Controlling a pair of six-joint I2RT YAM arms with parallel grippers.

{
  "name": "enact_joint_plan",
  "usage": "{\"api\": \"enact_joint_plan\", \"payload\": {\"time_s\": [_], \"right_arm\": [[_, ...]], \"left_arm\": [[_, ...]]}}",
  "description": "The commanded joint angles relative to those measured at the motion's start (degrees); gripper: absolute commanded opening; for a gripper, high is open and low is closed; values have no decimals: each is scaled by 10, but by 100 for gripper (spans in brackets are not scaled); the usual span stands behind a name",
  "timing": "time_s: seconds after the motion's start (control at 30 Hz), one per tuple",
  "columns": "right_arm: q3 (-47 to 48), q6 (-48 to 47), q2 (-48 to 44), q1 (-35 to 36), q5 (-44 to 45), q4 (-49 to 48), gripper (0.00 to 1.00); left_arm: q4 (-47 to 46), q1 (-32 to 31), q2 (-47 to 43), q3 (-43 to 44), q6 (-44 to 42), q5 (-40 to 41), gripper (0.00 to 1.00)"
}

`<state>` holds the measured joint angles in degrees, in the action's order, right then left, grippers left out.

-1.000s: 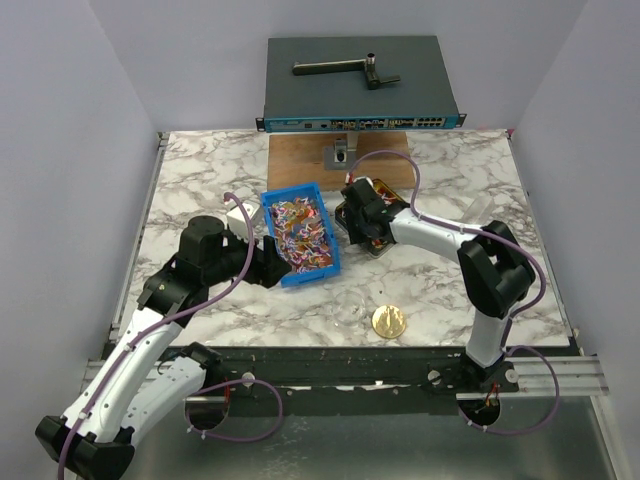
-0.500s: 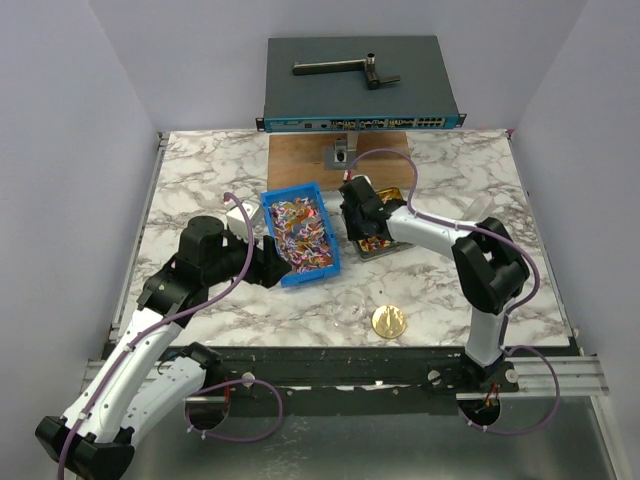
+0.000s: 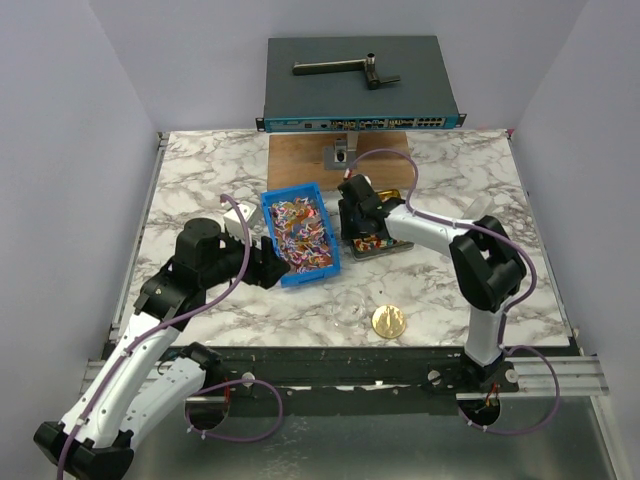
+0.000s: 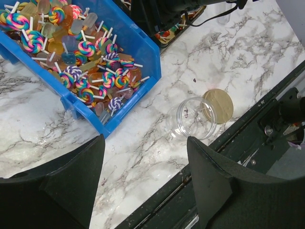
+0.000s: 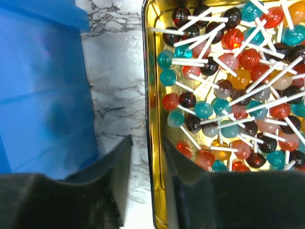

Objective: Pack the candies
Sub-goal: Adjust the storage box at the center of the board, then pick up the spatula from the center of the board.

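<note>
A marble worktop [image 3: 200, 180] carries a blue bin [image 3: 312, 275] at its centre, with a gold tin [image 5: 153, 105] just right of it. The left claw [image 4: 144, 140], spread wide and empty, hovers by the bin's near end. The right claw [image 5: 147, 143], fingers narrowly parted, sits astride the tin's left rim without clearly pinching it. Near the worktop's near edge, a clear jar [image 4: 190, 119] rests just beside a gold lid [image 4: 218, 105]. Candies [image 4: 90, 62] on sticks fill both bin and tin.
</note>
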<state>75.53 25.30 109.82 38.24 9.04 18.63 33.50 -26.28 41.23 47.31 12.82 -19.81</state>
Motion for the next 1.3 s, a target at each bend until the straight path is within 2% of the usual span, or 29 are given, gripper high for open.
{"api": "enact_joint_plan", "payload": {"time_s": [0.0, 0.2, 0.43, 0.67, 0.77, 0.97, 1.03, 1.1, 1.17, 1.27], "right_arm": [[-18, 30, -53, 1, 0, 8, 41], [-29, 44, -119, 2, 22, 56, 52], [-53, 53, -190, 1, 75, 117, 54], [-91, 72, -259, -4, 174, 151, 72], [-113, 94, -277, -28, 187, 162, 77], [-186, 115, -339, -74, 192, 131, 78], [-201, 126, -354, -91, 201, 129, 84], [-207, 136, -361, -108, 221, 136, 87], [-211, 154, -362, -122, 250, 149, 97], [-220, 151, -357, -144, 246, 143, 98]], "left_arm": [[-5, -3, -13, -7, 1, 17, 72], [-4, -3, -20, -8, 2, 15, 75], [-4, -5, -25, -10, 5, 17, 79], [-2, -7, -32, -10, 8, 30, 81], [-3, -8, -37, -11, 12, 38, 82], [-4, -11, -47, -12, 19, 56, 87], [-4, -11, -50, -13, 21, 64, 99], [-4, -12, -50, -13, 22, 69, 99], [-4, -13, -50, -13, 21, 69, 99], [-4, -15, -52, -13, 23, 73, 99]]}}
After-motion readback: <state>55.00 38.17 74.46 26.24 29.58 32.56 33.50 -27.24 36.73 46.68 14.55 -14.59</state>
